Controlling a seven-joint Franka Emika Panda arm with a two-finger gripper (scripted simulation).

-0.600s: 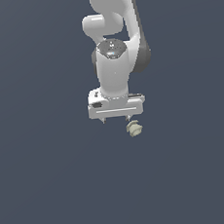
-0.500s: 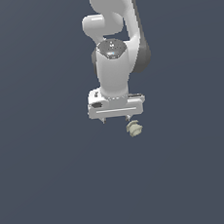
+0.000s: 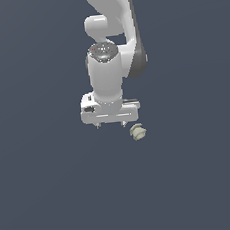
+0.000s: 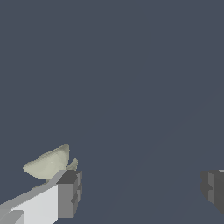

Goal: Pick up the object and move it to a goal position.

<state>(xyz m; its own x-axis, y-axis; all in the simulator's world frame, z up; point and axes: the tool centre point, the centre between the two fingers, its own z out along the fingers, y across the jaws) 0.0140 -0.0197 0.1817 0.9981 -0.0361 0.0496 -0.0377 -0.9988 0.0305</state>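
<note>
Hand open, object beside one finger

Hand (image 3: pixel 111 124) hangs from the white arm (image 3: pixel 111 47), pointing down over a plain dark blue-grey tabletop (image 3: pixel 55 193). Its fingers are spread wide: wrist view shows one finger (image 4: pixel 69 192) w/ a grey pad at one edge of the frame and the other finger (image 4: pixel 213 189) at the opposite edge, nothing between them but bare tabletop. Nothing gripped.

Object (image 3: pixel 138 132) is a small pale beige-olive lump w/ ridged edges. In the exterior view it sits just below and to that view's right of the hand, near the right fingertip and outside the gap. Wrist view puts the object (image 4: pixel 47 162) right by the first finger, on its outer side, partly hidden behind it. Cannot tell whether they touch.

Rest of the tabletop reads as flat, uniform colour.
</note>
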